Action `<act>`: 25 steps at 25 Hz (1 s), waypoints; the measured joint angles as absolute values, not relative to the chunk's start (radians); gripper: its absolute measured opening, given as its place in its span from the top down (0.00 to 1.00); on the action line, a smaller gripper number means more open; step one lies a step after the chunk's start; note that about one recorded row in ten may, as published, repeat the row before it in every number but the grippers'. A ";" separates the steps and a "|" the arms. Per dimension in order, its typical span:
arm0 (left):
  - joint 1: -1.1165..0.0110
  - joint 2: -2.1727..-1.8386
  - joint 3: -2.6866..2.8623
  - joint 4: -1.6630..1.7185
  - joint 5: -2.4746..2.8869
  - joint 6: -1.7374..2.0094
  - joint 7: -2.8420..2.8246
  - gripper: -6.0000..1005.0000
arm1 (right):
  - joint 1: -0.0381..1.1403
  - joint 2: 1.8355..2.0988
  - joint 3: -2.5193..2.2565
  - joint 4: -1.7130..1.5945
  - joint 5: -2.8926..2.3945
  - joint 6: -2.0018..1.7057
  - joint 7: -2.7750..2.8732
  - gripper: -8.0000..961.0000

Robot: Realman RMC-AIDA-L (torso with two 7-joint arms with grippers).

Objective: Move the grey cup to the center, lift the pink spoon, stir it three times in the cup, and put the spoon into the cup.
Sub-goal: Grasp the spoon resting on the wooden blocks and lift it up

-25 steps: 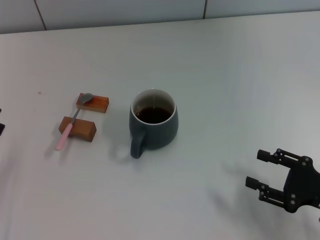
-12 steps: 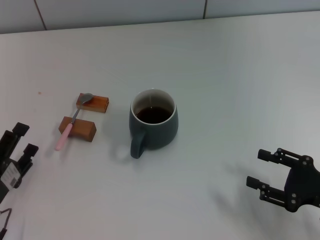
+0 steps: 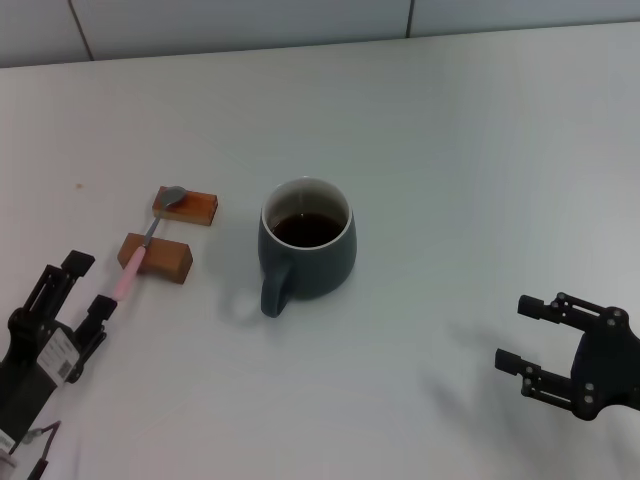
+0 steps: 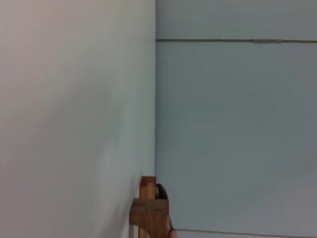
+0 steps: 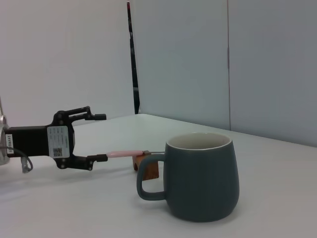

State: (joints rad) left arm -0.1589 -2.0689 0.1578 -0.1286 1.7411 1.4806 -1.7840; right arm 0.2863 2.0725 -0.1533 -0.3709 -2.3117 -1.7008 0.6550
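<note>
Left hand (image 3: 82, 287) is low over the surface (image 3: 450, 160) at the near left, fingers spread apart, gripping nothing, and one fingertip (image 3: 106, 304) sits right at the tail end of the pink spoon (image 3: 129, 274). The spoon lies bridged across two orange-brown blocks (image 3: 156, 256), its metal bowl resting on the far block and its pink handle sticking out past the near one toward that hand. Just beside the blocks, to the right, stands the grey cup (image 3: 307, 244), upright near the middle of the surface, dark liquid inside, handle turned toward the robot. Well away at the near right, the right hand (image 3: 534, 344) hovers with its fingers apart too, empty, clear of everything.
</note>
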 joint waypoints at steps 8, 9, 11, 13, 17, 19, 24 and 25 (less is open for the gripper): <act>-0.181 -2.068 0.163 -0.153 1.741 1.464 -1.816 0.14 | 0.294 2.072 -0.156 -0.375 -2.313 -1.703 0.662 0.28; -0.183 -2.068 0.166 -0.155 1.741 1.459 -1.816 0.14 | 0.295 2.072 -0.156 -0.378 -2.314 -1.703 0.668 0.28; -0.184 -2.068 0.167 -0.155 1.741 1.453 -1.816 0.14 | 0.298 2.072 -0.156 -0.383 -2.315 -1.702 0.675 0.28; -0.180 -2.068 0.166 -0.154 1.736 1.438 -1.813 0.14 | 0.299 2.072 -0.156 -0.385 -2.315 -1.702 0.676 0.28; -0.180 -2.068 0.165 -0.155 1.736 1.432 -1.813 0.14 | 0.303 2.072 -0.157 -0.385 -2.316 -1.701 0.678 0.28; -0.193 -2.069 0.167 -0.156 1.738 1.424 -1.816 0.14 | 0.304 2.072 -0.157 -0.385 -2.316 -1.701 0.679 0.28; -0.210 -2.072 0.165 -0.163 1.737 1.396 -1.816 0.14 | 0.311 2.071 -0.157 -0.384 -2.316 -1.701 0.679 0.29; -0.210 -2.072 0.165 -0.163 1.737 1.396 -1.816 0.14 | 0.312 2.071 -0.156 -0.384 -2.317 -1.701 0.681 0.29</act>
